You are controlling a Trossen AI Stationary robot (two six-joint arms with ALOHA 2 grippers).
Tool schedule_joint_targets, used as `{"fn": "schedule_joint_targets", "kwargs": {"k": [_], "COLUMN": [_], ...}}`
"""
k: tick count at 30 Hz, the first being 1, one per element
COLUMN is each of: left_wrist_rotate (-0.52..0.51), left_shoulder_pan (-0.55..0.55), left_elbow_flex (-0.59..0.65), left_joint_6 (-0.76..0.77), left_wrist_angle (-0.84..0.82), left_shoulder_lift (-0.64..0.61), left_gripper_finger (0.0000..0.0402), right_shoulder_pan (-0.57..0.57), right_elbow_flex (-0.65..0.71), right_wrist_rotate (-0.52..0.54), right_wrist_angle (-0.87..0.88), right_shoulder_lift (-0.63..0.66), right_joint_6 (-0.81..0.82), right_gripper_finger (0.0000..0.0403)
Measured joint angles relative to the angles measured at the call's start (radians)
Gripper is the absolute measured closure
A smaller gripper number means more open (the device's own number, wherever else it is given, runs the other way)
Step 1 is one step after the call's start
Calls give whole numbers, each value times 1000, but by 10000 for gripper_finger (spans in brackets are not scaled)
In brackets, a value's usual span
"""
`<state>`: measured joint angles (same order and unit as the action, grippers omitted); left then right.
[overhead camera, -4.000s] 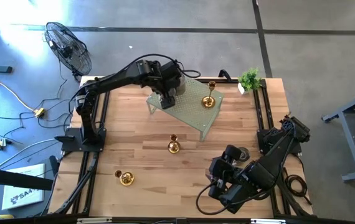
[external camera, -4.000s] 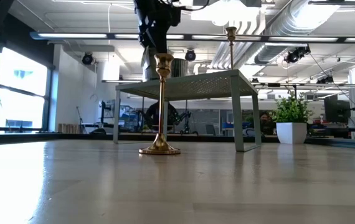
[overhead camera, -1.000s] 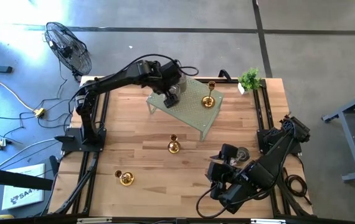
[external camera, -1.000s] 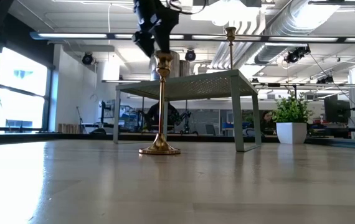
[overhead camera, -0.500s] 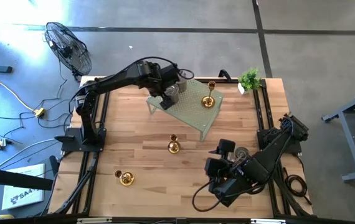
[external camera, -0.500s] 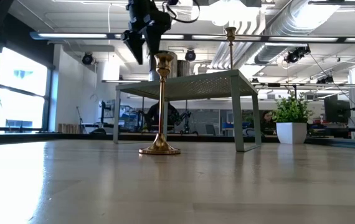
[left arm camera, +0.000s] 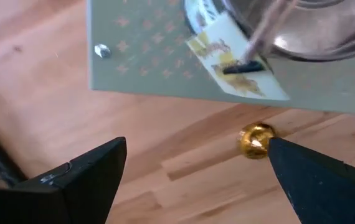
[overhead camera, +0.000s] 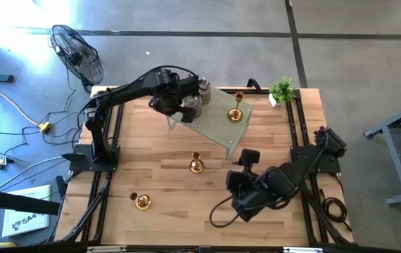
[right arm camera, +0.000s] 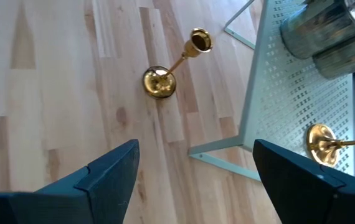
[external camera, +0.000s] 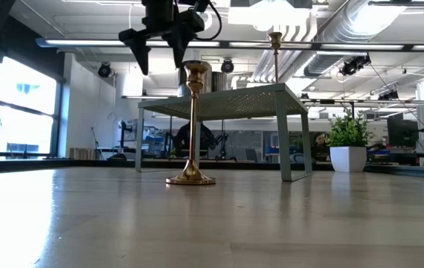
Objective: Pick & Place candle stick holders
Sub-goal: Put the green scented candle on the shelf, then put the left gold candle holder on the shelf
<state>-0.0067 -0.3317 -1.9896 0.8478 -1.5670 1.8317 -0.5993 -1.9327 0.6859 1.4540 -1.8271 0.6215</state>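
The left gripper (overhead camera: 167, 105) hangs with jaws wide and empty at the rack's (overhead camera: 218, 123) 9 o'clock edge, beside a grey-silver holder (overhead camera: 193, 100). The right gripper (overhead camera: 237, 184), jaws also apart and empty, hovers at 3 o'clock from a gold holder (overhead camera: 196, 164) on the table (overhead camera: 151, 165).

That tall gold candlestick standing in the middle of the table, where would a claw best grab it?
Probably by its thin stem, coming in from the side or above. The gold candlestick stands upright on the table; base and cup flare wider, so open fingers fit around the stem between them.

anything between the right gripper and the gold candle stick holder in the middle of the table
No. In the right wrist view only bare wood lies between the open right gripper and the gold candle stick holder; the high view agrees.
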Motion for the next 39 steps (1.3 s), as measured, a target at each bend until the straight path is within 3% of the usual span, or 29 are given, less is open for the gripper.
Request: {"fn": "schedule_joint_targets", "kwargs": {"k": [15,21,25,31,34,39], "left_wrist_rotate": [26,258,156,83,48,-151], "left_shoulder_pan": [-1,23,58,98,183,401], "left_elbow_flex": [0,-1,0,-32,-46,-48], "left_joint_6": [17,-43,-51,-86,-126,-195], "left_wrist_angle": [361,379,384,325,290,256], "left_shoulder_lift": [0,0,-12,-59,-117,-251], "left_gripper_finger": [20,20,20,20,20,20], "right_shoulder_pan": [0,-41,-60,-94,-121,-167], "right_elbow_flex": [0,0,0,0,0,0], "right_wrist_rotate": [-15,5,6,12,37,89], "right_wrist_angle": [0,0,-12,-52,-89,-146], "right_shoulder_lift": [0,0,0,1,1,1], "right_joint_6": [-24,-27,22,92,109,139], "right_gripper_finger": [94,94,94,94,94,94]}}
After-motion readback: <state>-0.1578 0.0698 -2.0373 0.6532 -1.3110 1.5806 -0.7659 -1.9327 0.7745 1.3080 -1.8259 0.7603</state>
